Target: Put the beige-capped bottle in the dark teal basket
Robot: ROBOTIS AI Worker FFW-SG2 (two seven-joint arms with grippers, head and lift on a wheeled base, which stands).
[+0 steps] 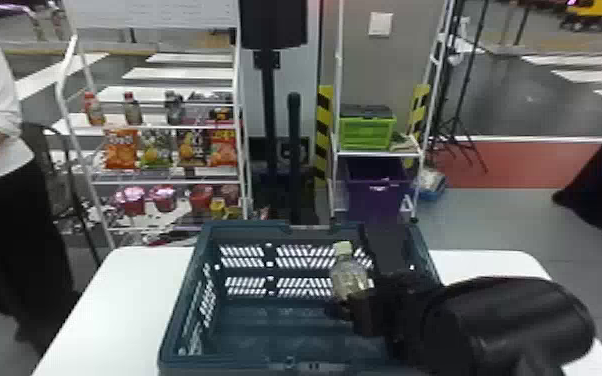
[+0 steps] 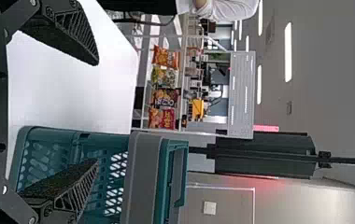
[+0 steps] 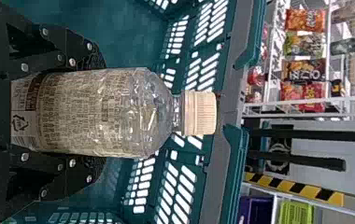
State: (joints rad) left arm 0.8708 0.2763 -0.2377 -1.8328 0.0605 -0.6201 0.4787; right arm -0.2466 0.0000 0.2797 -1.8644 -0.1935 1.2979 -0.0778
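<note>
Right gripper (image 3: pixel 97 113): fingers drawn in to the width of one beige-capped bottle (image 1: pixel 349 277), gripped at both sides.
Bottle's long axis upright, cap (image 3: pixel 201 113) uppermost, within the dark teal basket (image 1: pixel 245 365), nearer its right edge than its left (clearance beneath: cannot tell); likely next, lowering straight, then release. Left gripper (image 2: pixel 96 112): spread, empty, by the basket's left edge.

In the head view, we lose the dark teal basket's (image 1: pixel 180 295) near right corner behind the right arm (image 1: pixel 510 320). Over the basket, the right fingers (image 1: pixel 356 306) hide the bottle's (image 1: pixel 349 277) lower part from us. Beyond the basket, we find the snack bags' (image 1: pixel 121 148) print too blurred to read. Beneath the basket, our desk (image 1: pixel 115 300) is cut off by the bottom edge.
</note>
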